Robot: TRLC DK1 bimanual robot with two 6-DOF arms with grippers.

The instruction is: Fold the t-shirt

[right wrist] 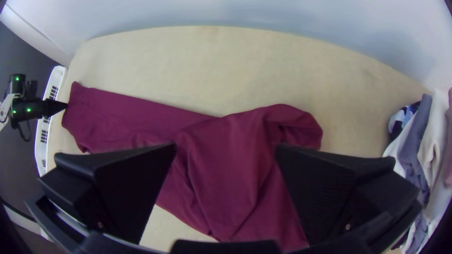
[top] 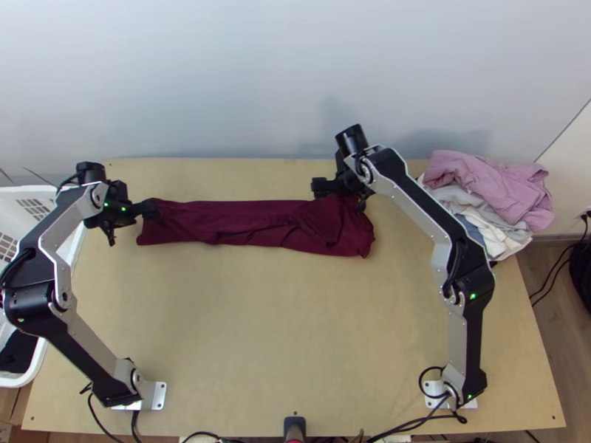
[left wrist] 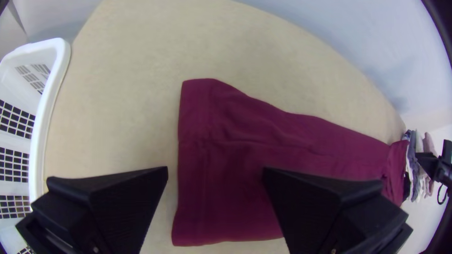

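From the left end effector (left wrist: 215, 173), wide open and gripping nothing, with one finger past the shirt's left end and the other over the cloth: straight on to the shirt (top: 251, 221), running away toward the right arm's side. From the right end effector (right wrist: 225, 149), also wide open and empty: directly onto the wider, rumpled right end, above or against it, cannot tell which. Lies as a narrow folded strip across the far part of the table (top: 258, 332), long axis side to side, roughly along the far edge, creased toward the right. Left end nearest to the left arm, right end nearest to the right; middle well apart from both. Hence, by judgement, to grip at one end or both, then to carry along the long axis, end toward end, for a shorter fold. Risks dragging the strip askew or bunching the loose right end further if pinched unevenly.
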